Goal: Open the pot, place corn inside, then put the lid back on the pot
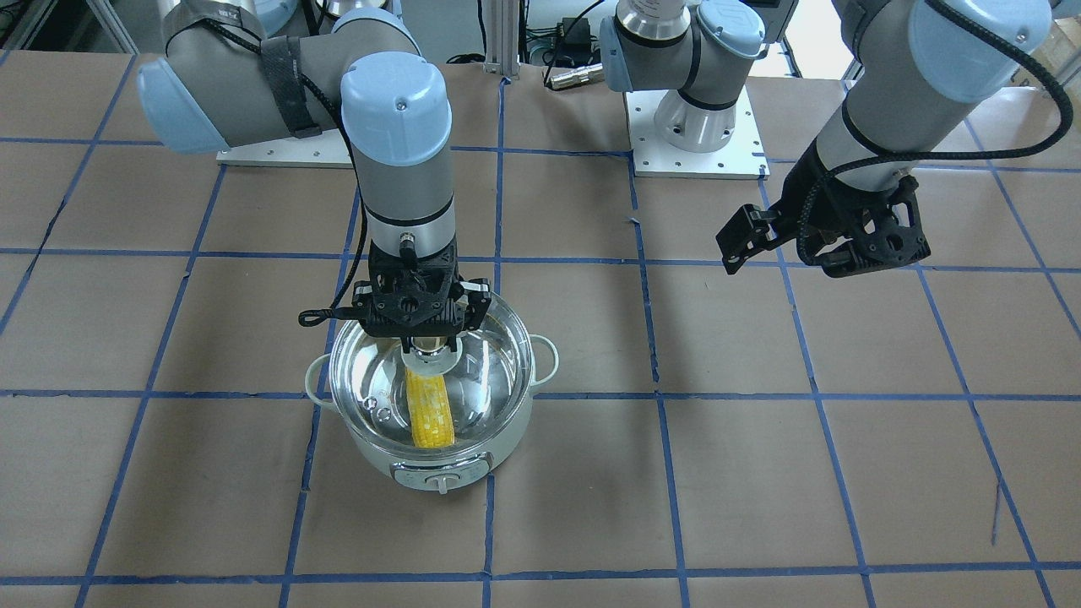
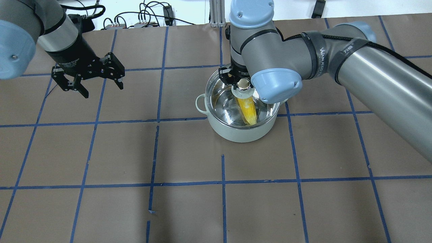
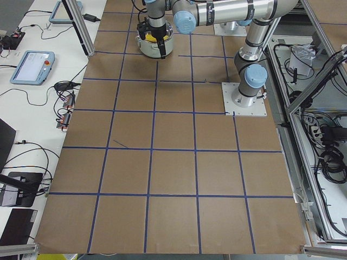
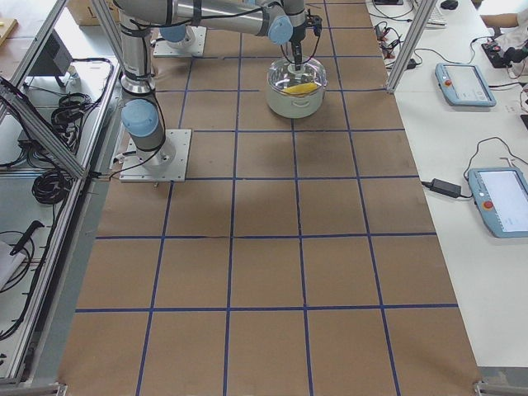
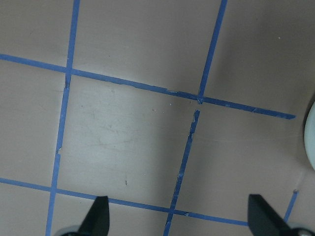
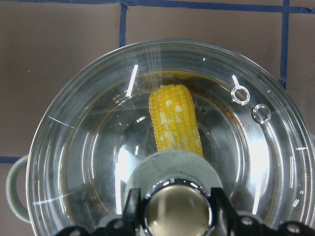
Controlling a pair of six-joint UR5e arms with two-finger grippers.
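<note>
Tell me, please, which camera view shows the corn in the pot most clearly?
The right wrist-mounted view: the corn lies large and central under the clear lid, kernels distinct. Front-facing and overhead show it smaller; exterior right and left each show a yellow speck; the left wrist view, nothing.

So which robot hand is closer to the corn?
Right. The right gripper grips the lid just above the corn; the left gripper hangs open far off.

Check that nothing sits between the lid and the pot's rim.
Nothing visible does. The right gripper grips the lid by its knob, centred over the pot. The corn lies low inside, under it. The left gripper hangs open, off to the side. Whether the lid is fully seated I cannot tell.
</note>
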